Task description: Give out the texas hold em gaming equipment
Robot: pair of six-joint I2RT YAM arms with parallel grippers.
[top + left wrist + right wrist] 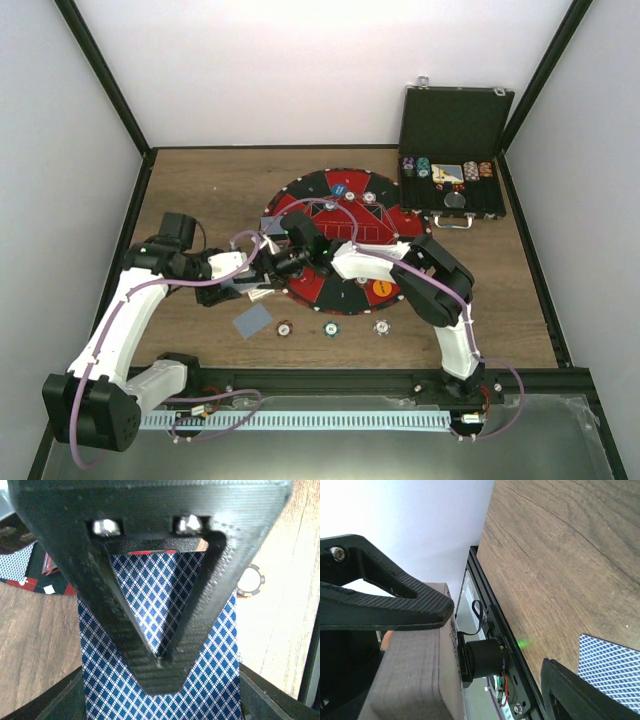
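Note:
My left gripper (250, 283) grips blue-diamond-backed playing cards (160, 695) at the left edge of the mat; in the left wrist view its fingers (160, 657) are on either side of the card back. My right gripper (283, 262) is open just beside it. In the right wrist view (500, 640) my left gripper's finger lies on a grey-brown stack edge (415, 680). One card (252, 321) lies face down on the table and also shows in the right wrist view (610, 665). Three striped chips (330, 328) lie in a row in front of the mat. An orange button (381, 288) and a blue button (340, 189) sit on the mat.
The round red-and-black mat (310, 295) fills the table's middle. The open black case (455, 120) with several chip stacks stands at the back right. A chip (250, 580) lies right of the held cards. White walls close in the table.

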